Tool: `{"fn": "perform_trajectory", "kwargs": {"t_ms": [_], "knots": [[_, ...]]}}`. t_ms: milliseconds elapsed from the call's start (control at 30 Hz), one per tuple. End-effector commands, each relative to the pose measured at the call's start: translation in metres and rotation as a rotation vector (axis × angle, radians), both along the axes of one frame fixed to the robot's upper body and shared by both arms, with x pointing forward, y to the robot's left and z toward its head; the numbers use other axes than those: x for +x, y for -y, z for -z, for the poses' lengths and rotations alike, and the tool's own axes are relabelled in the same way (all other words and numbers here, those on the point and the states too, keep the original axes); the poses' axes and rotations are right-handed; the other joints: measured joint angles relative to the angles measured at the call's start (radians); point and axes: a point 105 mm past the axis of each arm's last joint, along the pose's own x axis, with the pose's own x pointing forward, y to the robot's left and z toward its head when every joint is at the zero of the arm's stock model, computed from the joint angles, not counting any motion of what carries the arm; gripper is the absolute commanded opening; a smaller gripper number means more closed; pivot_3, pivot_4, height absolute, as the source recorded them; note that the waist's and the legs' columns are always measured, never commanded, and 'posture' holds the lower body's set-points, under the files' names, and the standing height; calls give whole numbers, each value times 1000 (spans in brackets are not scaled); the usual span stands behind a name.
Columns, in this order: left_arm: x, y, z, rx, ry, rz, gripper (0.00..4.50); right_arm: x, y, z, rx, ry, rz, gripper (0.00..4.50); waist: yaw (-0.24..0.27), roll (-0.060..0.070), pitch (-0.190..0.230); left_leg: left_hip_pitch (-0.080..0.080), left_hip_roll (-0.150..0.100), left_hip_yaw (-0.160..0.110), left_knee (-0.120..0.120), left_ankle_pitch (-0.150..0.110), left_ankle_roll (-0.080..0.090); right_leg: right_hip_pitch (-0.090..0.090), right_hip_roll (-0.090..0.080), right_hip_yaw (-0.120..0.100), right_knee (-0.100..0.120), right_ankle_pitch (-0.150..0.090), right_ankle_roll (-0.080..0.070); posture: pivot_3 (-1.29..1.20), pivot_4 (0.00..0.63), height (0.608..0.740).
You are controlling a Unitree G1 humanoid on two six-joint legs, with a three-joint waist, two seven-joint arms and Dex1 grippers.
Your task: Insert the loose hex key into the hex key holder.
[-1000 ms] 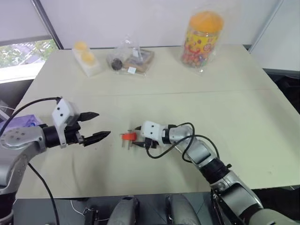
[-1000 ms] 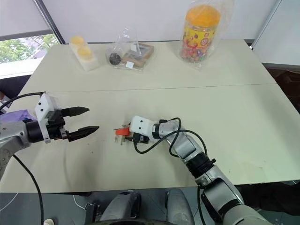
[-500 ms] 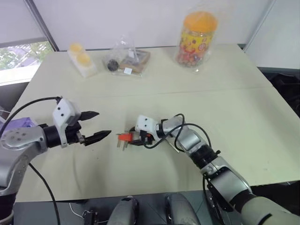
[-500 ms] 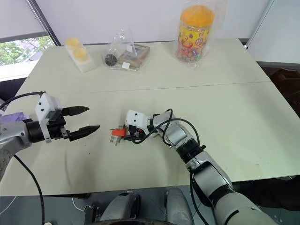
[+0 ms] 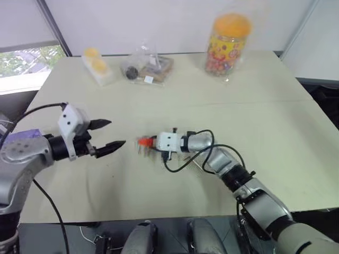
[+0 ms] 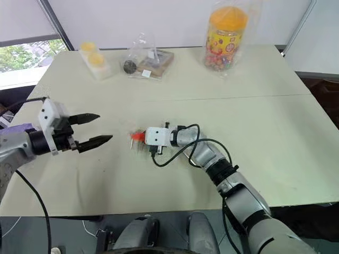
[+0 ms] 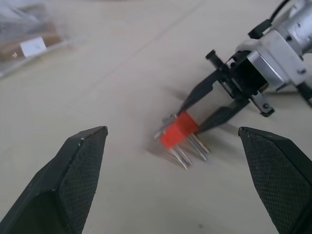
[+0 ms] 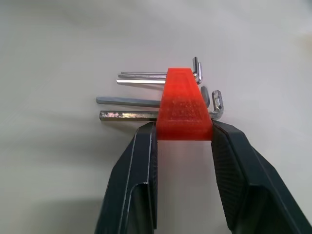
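The hex key holder [image 8: 184,105], a small red-orange wedge of plastic, sits near the middle of the table [image 6: 275,121], and the right gripper [image 8: 181,141] has its 2 black fingers pressed against the wedge's 2 opposite sides at its wider end, so the block is clamped rather than merely touched. In the right wrist view about 4 thin grey keys run crosswise through the red block, their long shafts jutting out one side and their short bent ends out the other; I cannot tell which, if any, is the loose hex key, nor whether it is already seated or lies somewhere else. Gripping the plastic body and not the metal rods makes sense: it leaves the slots and the key ends free and gives a firm, flat purchase for steadying or turning the holder. In the left wrist view the holder appears tipped, one end raised off the table with the shafts slanting down, which suggests it is being presented for insertion. The left gripper [image 5: 108,134] hangs just beside it, apart from it, fingers spread wide and holding nothing, aimed at the block as though ready to receive or fetch a key. Along the far edge stand a candy jar [image 6: 226,36], a clear bag of parts [image 6: 142,62] and a yellow-lidded pack [image 6: 94,62], all well apart from the work.
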Motion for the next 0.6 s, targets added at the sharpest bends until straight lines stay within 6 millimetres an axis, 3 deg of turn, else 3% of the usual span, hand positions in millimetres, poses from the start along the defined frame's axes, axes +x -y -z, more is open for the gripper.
{"fn": "perform_trajectory", "kwargs": {"t_ms": [33,167,300,600], "knots": [[9,11,-19,-56,30,58,4500,3,4,-69,42,427,-49,988,2,-1,0,-1,0,0,0,0,0,-1,0,0,0,0,0,0,150,740],[26,27,-39,-124,51,127,4500,-7,12,-118,32,818,-116,988,-3,-2,0,-9,1,1,2,1,-2,-11,0,0,4,0,0,0,150,740],[38,45,-55,-185,65,205,4500,-23,13,-149,76,1053,-183,988,-16,-2,0,-12,1,3,3,2,-3,-17,0,0,10,0,0,0,150,740],[47,70,-75,-244,84,318,4500,-39,11,-155,86,1129,-287,988,-38,-2,0,-12,1,3,3,2,-3,-17,3,1,10,0,0,0,150,740]]}}
